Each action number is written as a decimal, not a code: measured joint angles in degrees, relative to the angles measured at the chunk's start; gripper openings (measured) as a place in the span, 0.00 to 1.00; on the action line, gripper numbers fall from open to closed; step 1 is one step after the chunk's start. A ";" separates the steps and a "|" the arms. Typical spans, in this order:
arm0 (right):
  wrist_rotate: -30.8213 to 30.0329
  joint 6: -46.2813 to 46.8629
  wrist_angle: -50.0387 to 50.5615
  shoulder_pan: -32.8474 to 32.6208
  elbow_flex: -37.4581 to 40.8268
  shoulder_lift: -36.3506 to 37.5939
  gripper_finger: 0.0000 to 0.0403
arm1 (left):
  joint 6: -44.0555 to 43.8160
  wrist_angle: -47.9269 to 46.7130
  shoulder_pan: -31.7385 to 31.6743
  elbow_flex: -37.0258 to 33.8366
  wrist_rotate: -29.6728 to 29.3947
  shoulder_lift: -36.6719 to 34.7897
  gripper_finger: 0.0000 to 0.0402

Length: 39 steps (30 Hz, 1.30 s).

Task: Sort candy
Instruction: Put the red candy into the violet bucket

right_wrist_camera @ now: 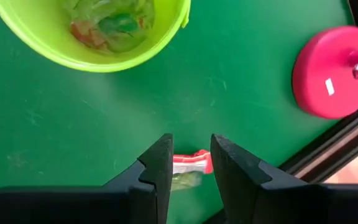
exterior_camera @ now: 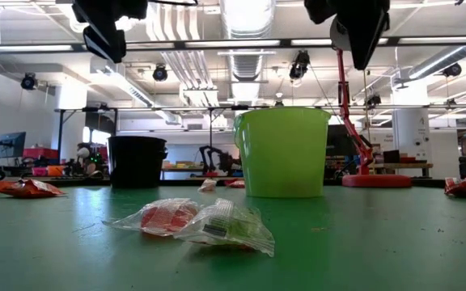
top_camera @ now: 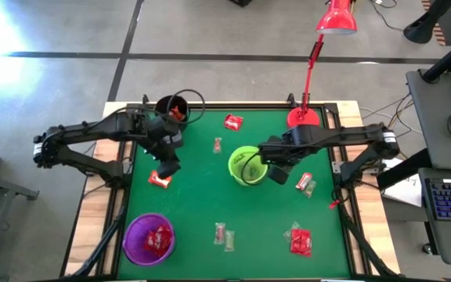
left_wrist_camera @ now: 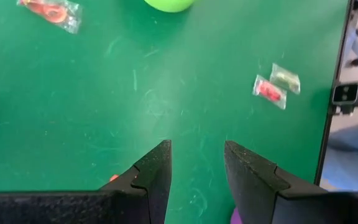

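**Both grippers hang empty above the green table**

Nearest to the low camera lie two wrapped candies (exterior_camera: 192, 223) touching each other, one red and one in a clear pale wrapper. Close to that edge stands also a purple cup (top_camera: 149, 238) with red candy inside, and a red candy pair (top_camera: 300, 240) lies toward the right corner.

In the middle, the left gripper (top_camera: 168, 166) reaches in from the left side, the arm bent at the elbow and the wrist pointing down. Its fingers (left_wrist_camera: 155, 176) are apart with nothing between them, high above the table near a red candy (top_camera: 160, 179). The right gripper (top_camera: 276, 174) comes from the right side, beside the green cup (top_camera: 247, 165), which holds pale and red candies. Its fingers (right_wrist_camera: 159, 167) are apart and empty, over a red and a clear candy (right_wrist_camera: 190, 163).

Farther away are a small pale candy (top_camera: 218, 144), a red candy (top_camera: 233, 121), a black cup (top_camera: 173, 108) with red candy, and the red lamp base (top_camera: 304, 117).
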<state>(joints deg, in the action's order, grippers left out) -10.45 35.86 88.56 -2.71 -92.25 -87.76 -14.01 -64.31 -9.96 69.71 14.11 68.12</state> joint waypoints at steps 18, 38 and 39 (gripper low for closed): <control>7.37 22.26 1.43 -6.87 1.80 1.17 0.25 | 6.70 -3.41 0.79 0.00 -0.20 -3.31 0.32; 7.58 66.60 0.70 -29.76 5.05 -2.57 0.25 | 5.72 -4.90 0.79 0.00 -0.22 -9.72 0.32; 8.06 66.61 0.52 -30.21 5.05 -2.94 0.25 | 5.49 -4.90 0.79 0.00 -0.23 -10.00 0.32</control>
<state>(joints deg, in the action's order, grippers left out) -2.38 102.48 89.08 -32.93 -87.20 -90.70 -8.51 -69.21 -9.17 69.71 13.88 58.12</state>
